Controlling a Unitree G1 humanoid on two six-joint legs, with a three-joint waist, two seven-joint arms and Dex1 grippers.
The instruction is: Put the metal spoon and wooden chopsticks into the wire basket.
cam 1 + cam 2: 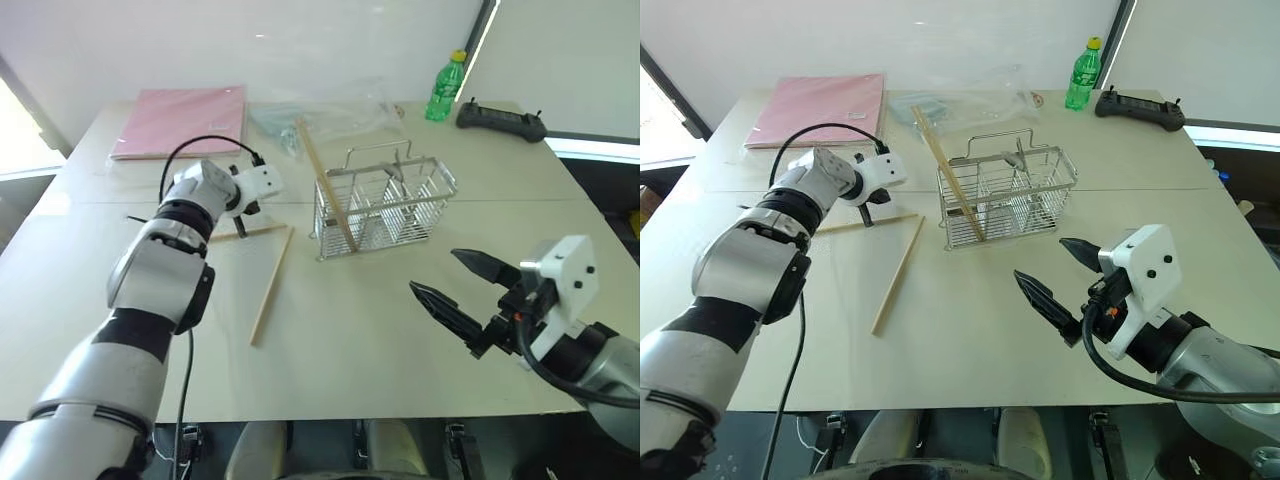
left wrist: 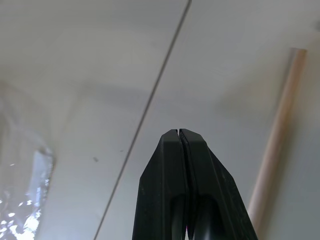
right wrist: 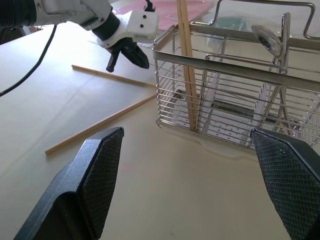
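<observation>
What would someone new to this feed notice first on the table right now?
Probably the wire basket at mid-table, with two chopsticks leaning out of its left end and the metal spoon standing inside. Next, two chopsticks lying on the table left of it, with the shut left gripper just above the farther one. The right gripper hangs open nearer the robot.

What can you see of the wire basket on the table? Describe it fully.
The wire basket is a shiny silver metal rack, rectangular, with open grid sides, inner dividers and a loop handle on top. It stands upright on the pale table, near the middle. Two wooden chopsticks lean in its left end, and a metal spoon stands in another compartment.
</observation>
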